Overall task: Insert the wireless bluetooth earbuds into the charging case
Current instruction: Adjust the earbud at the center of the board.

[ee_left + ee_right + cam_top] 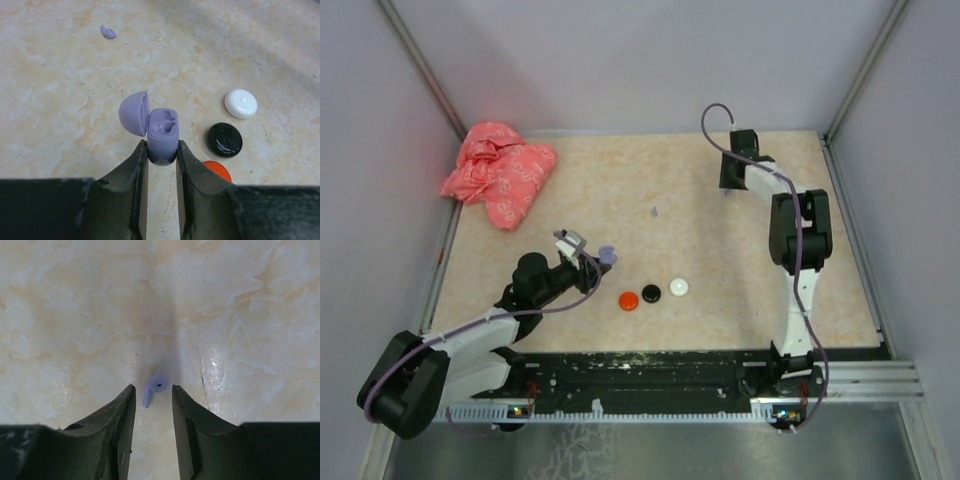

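Note:
My left gripper [161, 147] is shut on the lilac charging case [162, 136], whose lid [134, 113] stands open to the left, showing two sockets. In the top view the left gripper [592, 256] holds the case [606, 256] left of the table's middle. One lilac earbud [108, 32] lies loose on the table further back [654, 211]. At the back right, my right gripper [727, 190] is down at the table. Its fingers straddle a second lilac earbud [154, 387], with a small gap on each side, so the right gripper [152, 388] is open.
Three round discs lie in a row just right of the case: red [629, 299], black [651, 293] and white [679, 287]. A crumpled pink bag [500, 172] sits at the back left corner. Walls enclose the table on three sides.

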{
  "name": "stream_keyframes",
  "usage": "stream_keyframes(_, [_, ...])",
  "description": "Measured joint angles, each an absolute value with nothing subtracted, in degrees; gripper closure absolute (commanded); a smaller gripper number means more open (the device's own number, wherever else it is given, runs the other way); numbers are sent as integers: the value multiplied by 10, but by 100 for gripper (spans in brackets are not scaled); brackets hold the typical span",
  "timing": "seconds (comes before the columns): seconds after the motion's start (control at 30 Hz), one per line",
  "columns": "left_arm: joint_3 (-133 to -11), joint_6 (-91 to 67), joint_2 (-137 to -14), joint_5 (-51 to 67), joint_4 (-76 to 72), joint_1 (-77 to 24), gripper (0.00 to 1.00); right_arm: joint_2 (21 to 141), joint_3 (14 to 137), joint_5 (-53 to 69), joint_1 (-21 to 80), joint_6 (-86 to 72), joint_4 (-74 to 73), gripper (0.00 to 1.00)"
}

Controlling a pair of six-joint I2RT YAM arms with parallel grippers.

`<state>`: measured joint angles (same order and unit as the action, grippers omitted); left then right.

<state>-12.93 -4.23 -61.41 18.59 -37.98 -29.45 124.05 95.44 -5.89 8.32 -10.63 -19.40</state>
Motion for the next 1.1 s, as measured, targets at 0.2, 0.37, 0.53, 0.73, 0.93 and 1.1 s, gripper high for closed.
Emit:
stream_keyframes(0.2, [-130,-42,-614,187,-376,-295,100,1270,968,-54,81,-106,-210,69])
stream_keyframes(0.37, [-130,-42,-618,190,-376,-295,100,1274,976,-44,81,-106,-211,74])
stream_keyframes(0.53, [-130,-42,-621,192,-376,-295,100,1278,980,-36,81,-103,-211,81])
stream_keyframes(0.73, [-130,-43,-614,199,-376,-295,100,1266,955,-15,81,-91,-197,82])
stream_keyframes(0.93, [-130,-49,-598,208,-376,-295,100,1186,841,6,101,-77,-200,82])
stream_keyframes(1.1, [-127,-55,-580,216,-377,-295,100,1101,729,18,163,-69,-217,81])
